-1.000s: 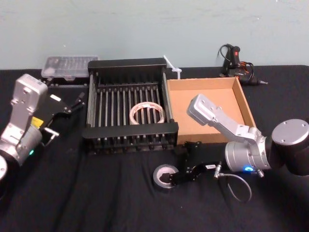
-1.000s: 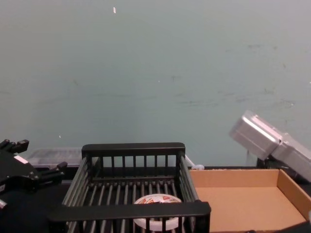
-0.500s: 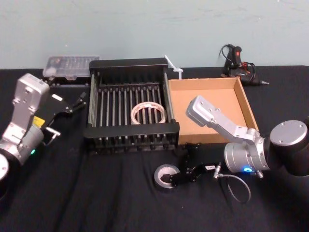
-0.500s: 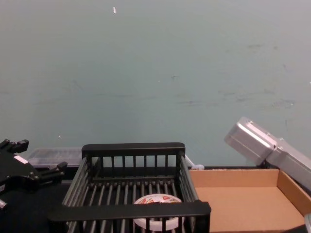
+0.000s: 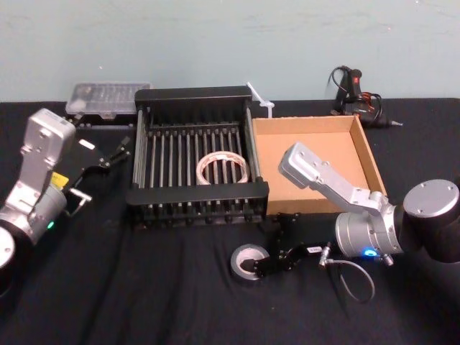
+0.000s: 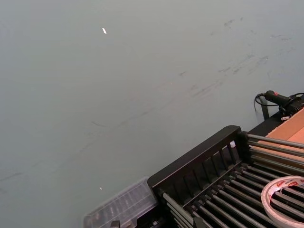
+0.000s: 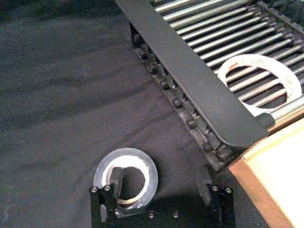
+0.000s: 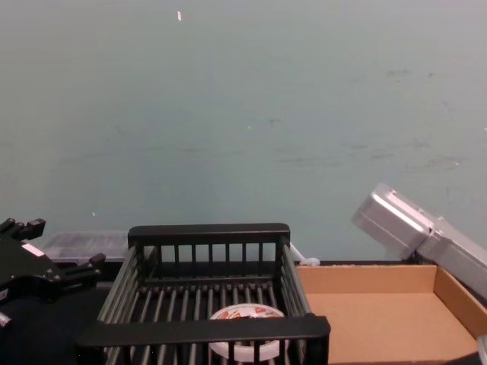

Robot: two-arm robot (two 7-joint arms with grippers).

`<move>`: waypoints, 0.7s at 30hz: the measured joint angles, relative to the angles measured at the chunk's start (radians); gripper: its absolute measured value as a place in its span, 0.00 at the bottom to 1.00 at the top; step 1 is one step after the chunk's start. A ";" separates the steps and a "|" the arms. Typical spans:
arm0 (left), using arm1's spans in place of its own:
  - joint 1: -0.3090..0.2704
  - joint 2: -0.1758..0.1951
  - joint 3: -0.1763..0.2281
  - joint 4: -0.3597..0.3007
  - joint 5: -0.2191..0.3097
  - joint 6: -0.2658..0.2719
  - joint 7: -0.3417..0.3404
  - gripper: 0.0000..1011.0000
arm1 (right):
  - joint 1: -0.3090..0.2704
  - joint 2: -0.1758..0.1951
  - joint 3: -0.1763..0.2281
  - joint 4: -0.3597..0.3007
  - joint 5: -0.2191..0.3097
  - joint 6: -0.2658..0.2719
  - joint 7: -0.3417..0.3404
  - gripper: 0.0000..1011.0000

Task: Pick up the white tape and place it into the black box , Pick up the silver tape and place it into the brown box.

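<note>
Now right tool (image 7: 159, 183) spread wide, one finger inside silver tape (image 7: 125, 176); left tool (image 5: 108, 157) open, idle.

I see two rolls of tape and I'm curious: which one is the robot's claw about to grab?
The silver tape, lying on the black cloth in front of the black box. The right gripper has one open jaw inside its hole. The white tape lies in the box.

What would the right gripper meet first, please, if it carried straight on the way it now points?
The right gripper, open, already has one finger inside the dark grey-silver tape roll; its far rim looks first. Beyond lies black tablecloth, though depth is unclear.
</note>
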 joint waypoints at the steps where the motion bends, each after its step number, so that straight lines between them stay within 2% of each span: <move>1: 0.000 0.000 0.000 0.000 0.000 0.000 0.000 0.99 | 0.000 0.000 0.000 0.000 0.000 0.000 0.000 0.99; 9: 0.000 0.000 0.000 0.000 0.000 0.000 0.000 0.99 | 0.000 0.001 0.001 -0.001 0.000 -0.001 0.000 0.97; 12: 0.000 0.000 0.000 0.000 0.000 0.000 0.000 0.99 | 0.000 0.001 0.001 -0.001 0.000 -0.001 0.000 0.90; 16: 0.000 0.000 0.000 0.000 0.000 0.000 0.000 0.99 | 0.000 0.001 0.001 -0.001 0.001 -0.001 -0.001 0.85; 17: 0.000 0.000 0.000 0.000 0.000 0.000 0.000 0.99 | 0.000 0.001 0.001 -0.002 0.001 -0.001 -0.001 0.79; 19: 0.000 0.000 0.000 0.000 0.000 0.000 0.000 0.99 | 0.000 0.001 0.001 -0.002 0.001 -0.001 -0.001 0.75; 21: 0.000 0.000 0.000 0.000 0.000 0.000 0.000 0.99 | 0.000 0.001 0.001 -0.002 0.001 -0.001 -0.001 0.67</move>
